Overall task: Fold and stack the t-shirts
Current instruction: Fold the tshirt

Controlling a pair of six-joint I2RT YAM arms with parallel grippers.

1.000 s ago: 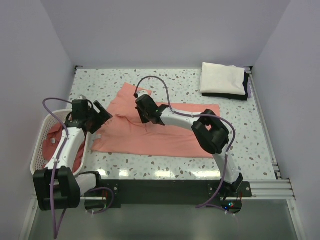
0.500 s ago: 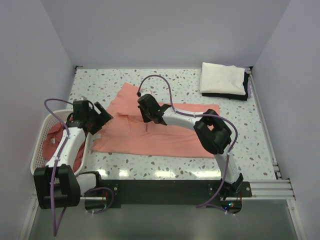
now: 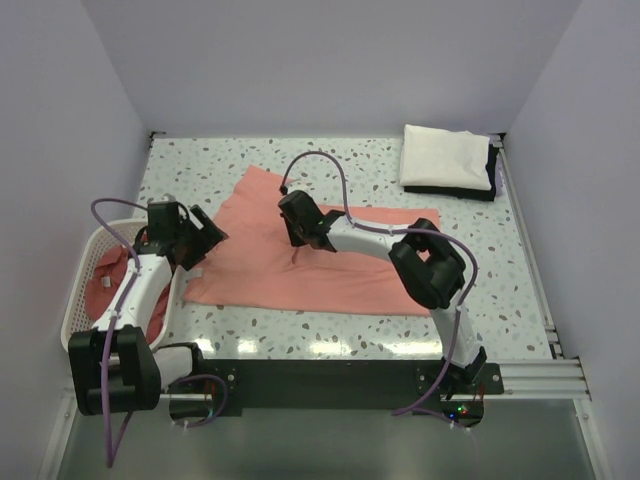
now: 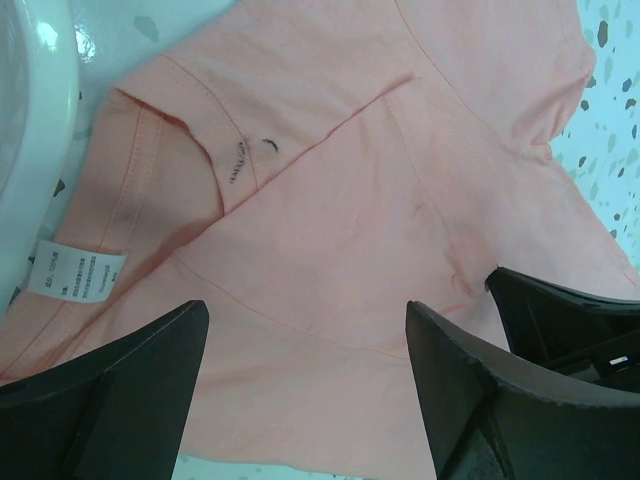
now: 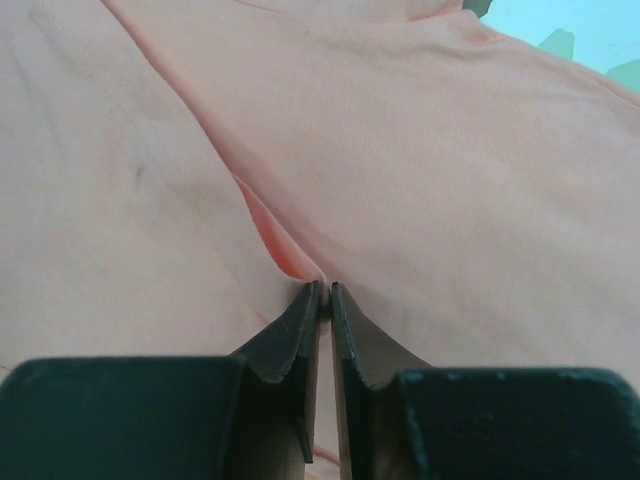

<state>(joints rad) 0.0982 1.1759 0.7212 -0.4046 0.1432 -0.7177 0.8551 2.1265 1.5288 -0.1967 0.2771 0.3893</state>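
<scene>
Right wrist view: the right pincer [image 5: 325,290] is clenched on a raised ridge of the salmon t-shirt [image 5: 450,180]. The left pincer [image 4: 305,310] hangs released, jaws wide, above that shirt's left edge by its white label [image 4: 80,272]. Seen from above, the shirt lies spread across the worktop [image 3: 350,160]. A white lattice basket [image 3: 75,285] at left holds another pink shirt [image 3: 96,290]. Folded white cloth [image 3: 445,155] sits upper right.

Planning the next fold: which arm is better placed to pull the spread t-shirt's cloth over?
Probably right: the right pincer is shut on a ridge of the spread t-shirt, while the left pincer hangs open over its left edge, gripping nothing.
</scene>
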